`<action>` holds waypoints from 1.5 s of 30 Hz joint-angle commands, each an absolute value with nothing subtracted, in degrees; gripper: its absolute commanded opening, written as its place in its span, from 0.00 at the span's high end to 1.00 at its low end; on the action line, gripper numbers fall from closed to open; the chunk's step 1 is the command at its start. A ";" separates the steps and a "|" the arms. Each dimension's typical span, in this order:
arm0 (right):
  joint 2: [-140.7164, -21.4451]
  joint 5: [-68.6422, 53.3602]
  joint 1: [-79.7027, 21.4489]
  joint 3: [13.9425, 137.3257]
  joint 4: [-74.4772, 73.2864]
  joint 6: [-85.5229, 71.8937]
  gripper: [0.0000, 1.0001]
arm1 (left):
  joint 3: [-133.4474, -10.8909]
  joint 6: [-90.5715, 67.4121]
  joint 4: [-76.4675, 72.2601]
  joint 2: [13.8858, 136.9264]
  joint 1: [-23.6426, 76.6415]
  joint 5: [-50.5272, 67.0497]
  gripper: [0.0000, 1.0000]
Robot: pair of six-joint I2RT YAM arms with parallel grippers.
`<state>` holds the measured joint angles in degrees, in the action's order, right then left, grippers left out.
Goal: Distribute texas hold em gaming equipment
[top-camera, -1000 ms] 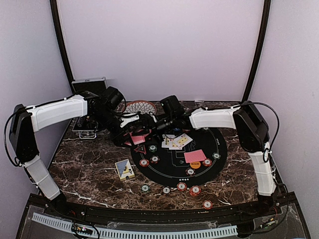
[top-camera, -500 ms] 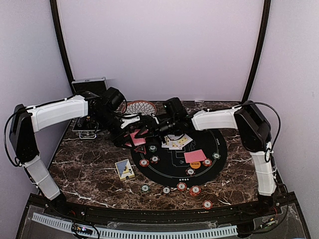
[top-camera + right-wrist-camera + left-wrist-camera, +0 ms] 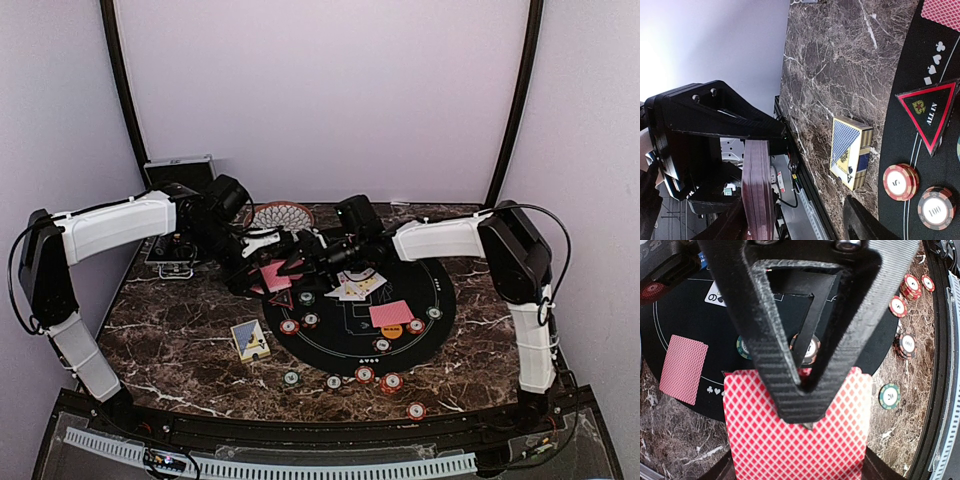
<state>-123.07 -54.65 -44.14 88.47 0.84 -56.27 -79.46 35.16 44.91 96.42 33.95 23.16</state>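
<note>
Marble tabletop (image 3: 170, 330) carried striped poker chips (image 3: 365, 374) nearest the arm bases, then a blue card box (image 3: 249, 340) beside the black round mat (image 3: 345, 338), where one red-backed card (image 3: 391, 314) lay. Farther back, the left gripper (image 3: 802, 405) clamped the red-backed deck (image 3: 765, 440) over the mat's far-left edge; the right gripper (image 3: 800, 222) stood spread wide just beside it

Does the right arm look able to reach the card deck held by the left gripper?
Probably yes: the right gripper is open, and the deck, clamped by the left gripper, stands edge-on right at its fingers with nothing between.
</note>
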 commanded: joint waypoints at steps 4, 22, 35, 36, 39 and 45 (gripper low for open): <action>-122.49 -55.09 -46.14 90.03 3.04 -56.83 0.33 | -80.59 35.51 44.93 94.29 33.75 24.34 1.00; -124.47 -54.10 -45.16 90.09 -1.43 -54.78 0.39 | -80.58 35.60 45.07 93.99 33.75 24.20 1.00; -118.87 -52.82 -42.80 85.28 -0.27 -55.17 0.57 | -80.33 35.25 44.78 94.00 33.73 24.40 1.00; -118.58 -52.89 -42.80 85.27 0.83 -55.50 0.59 | -80.27 35.25 44.81 94.01 33.74 24.38 1.00; -117.57 -53.32 -42.80 84.88 3.42 -57.16 0.63 | -80.26 35.24 44.82 94.04 33.75 24.34 1.00; -116.07 -53.39 -42.81 84.49 4.58 -58.47 0.76 | -80.28 35.22 44.82 94.02 33.75 24.12 1.00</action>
